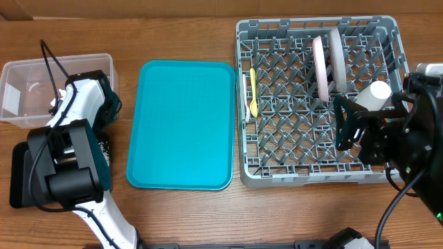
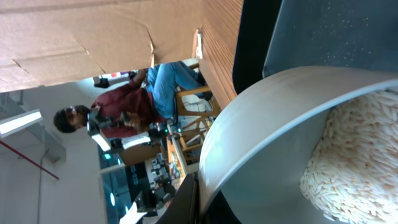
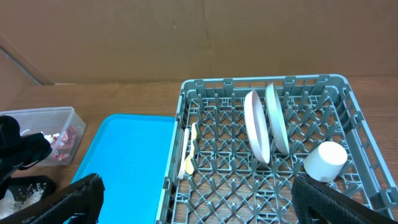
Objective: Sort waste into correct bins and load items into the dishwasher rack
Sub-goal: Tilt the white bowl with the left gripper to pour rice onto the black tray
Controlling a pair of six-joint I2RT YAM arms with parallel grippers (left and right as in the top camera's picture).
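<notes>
Wood table (image 1: 201, 218) carries all items; a cardboard wall (image 3: 186, 37) backs it, and a seated person (image 2: 118, 112) shows beyond. Teal tray (image 1: 183, 124) lies between the clear tub (image 1: 55, 61), which contains red wrappers (image 3: 62, 138), and the dishwasher rack (image 1: 311, 178). The rack holds an upright white plate (image 1: 320, 66), a grey-green plate (image 1: 337, 59), a cup (image 1: 374, 93) and yellow cutlery (image 1: 253, 93). The left arm hides most of the black tray (image 1: 17, 176). Left hand (image 2: 202, 199) grips the tilted bowl (image 2: 267, 137) of rice grains (image 2: 354, 162). Right hand (image 1: 346, 124) hangs spread apart above the rack.

Two plates (image 1: 320, 66), one cup (image 1: 374, 93), one bowl (image 2: 280, 124), two utensils (image 1: 253, 93) (yellow, white), one teal tray (image 1: 183, 124)
</notes>
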